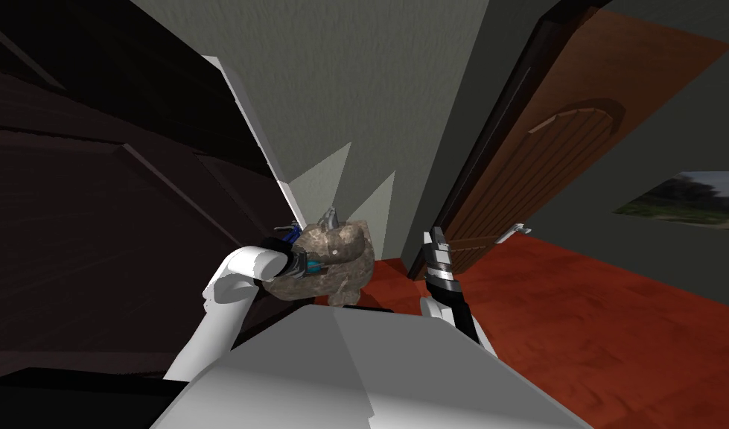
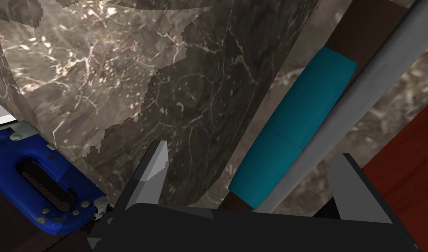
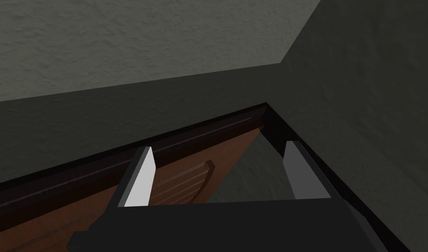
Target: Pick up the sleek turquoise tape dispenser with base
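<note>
Between the spread blades of the left pincer [image 2: 252, 151], closer to one blade: sleek turquoise oblong tape dispenser [image 2: 296, 118], long axis pointing away from the pincer, aslant. Lies against brown marbled stone [image 2: 121, 65], with a blue metal hand tool [image 2: 33, 175] beside. Right pincer [image 3: 219, 148] apart, empty, farther off, raised toward the brown wooden door [image 1: 549, 171].

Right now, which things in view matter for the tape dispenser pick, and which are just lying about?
For the job:
- turquoise tape dispenser
- left end effector, open, the dispenser ahead between its fingers
- marbled stone next to the dispenser

Lying about:
- blue tool beside the stone
- brown door
- right end effector, open, facing the door
</note>
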Available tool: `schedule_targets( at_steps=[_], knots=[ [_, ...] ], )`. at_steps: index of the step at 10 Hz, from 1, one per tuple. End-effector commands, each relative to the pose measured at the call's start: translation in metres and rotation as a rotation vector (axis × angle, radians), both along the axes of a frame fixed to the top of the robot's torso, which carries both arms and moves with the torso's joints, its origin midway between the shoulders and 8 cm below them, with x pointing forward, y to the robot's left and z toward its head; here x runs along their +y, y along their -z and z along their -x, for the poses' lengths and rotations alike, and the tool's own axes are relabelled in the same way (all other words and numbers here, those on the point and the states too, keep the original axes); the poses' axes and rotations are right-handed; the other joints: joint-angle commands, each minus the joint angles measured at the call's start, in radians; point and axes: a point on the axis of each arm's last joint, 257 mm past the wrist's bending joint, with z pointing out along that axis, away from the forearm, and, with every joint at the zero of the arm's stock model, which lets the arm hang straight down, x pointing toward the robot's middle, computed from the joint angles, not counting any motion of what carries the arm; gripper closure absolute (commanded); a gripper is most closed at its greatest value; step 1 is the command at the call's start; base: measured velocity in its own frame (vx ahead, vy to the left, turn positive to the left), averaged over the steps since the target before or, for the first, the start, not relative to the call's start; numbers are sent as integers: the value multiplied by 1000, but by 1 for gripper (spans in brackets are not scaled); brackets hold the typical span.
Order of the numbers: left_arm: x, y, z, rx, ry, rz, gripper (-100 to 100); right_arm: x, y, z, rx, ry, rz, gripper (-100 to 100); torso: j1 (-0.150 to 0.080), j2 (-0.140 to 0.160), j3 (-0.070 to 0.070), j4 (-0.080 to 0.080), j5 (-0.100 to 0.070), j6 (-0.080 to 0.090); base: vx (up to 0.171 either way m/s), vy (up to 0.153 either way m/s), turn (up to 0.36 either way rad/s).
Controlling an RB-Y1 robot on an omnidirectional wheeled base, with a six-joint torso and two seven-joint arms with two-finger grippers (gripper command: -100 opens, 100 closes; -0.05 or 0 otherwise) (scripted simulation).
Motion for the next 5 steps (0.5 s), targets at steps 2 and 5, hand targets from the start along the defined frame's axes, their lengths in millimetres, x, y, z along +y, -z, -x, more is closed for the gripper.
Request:
schedule_targets(
  at_steps=[2, 5],
  knots=[
    [0, 0, -1, -2, 1, 0, 100, 0, 0, 0, 0, 0, 0, 0, 0, 0, 0, 0, 0, 0, -5, -3, -1],
    [0, 0, -1, -1, 2, -1, 100, 0, 0, 0, 0, 0, 0, 0, 1, -1, -1, 0, 0, 0, 0, 0, 0]
  ],
)
